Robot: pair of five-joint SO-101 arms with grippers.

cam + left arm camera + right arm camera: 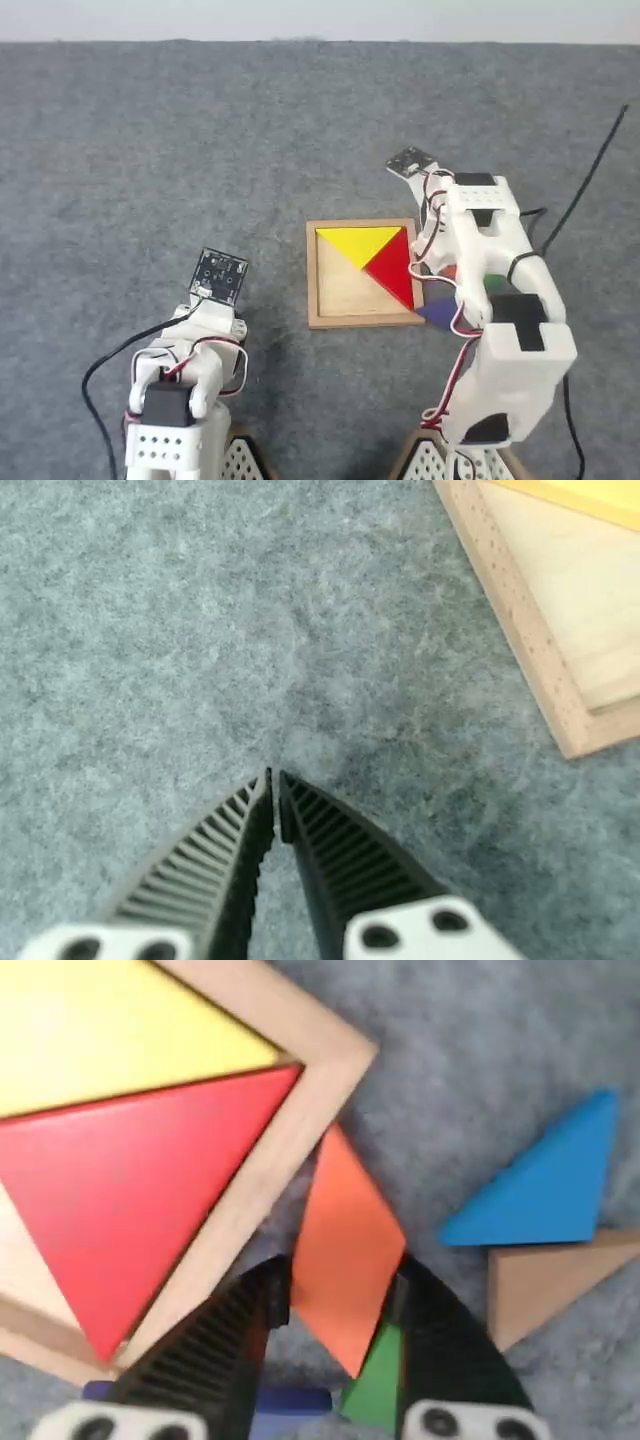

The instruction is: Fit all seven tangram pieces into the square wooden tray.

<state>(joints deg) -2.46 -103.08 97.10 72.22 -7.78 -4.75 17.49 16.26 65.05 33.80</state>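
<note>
**High view.** A square wooden tray lies at frame centre on the grey carpeted bench. Inside it, a yellow triangular piece sits along the upper edge and a red triangular piece along the right edge. The two touch; the lower-left part of the floor is bare wood. A dark blue piece lies on the carpet just outside the tray's lower right corner. The right arm is over the bench right of the tray. The left arm is at lower left, well apart from the tray.

**Left wrist view.** The left pincer is closed tip to tip with nothing in it, over carpet near a tray corner.

**Right wrist view.** The right pincer is part-open and clasps an orange parallelogram piece, one finger against each side. The piece's tip reaches the tray's outer rim. A green piece lies just beneath it. A light blue triangular piece and a tan wooden triangular piece touch each other nearby.
</note>
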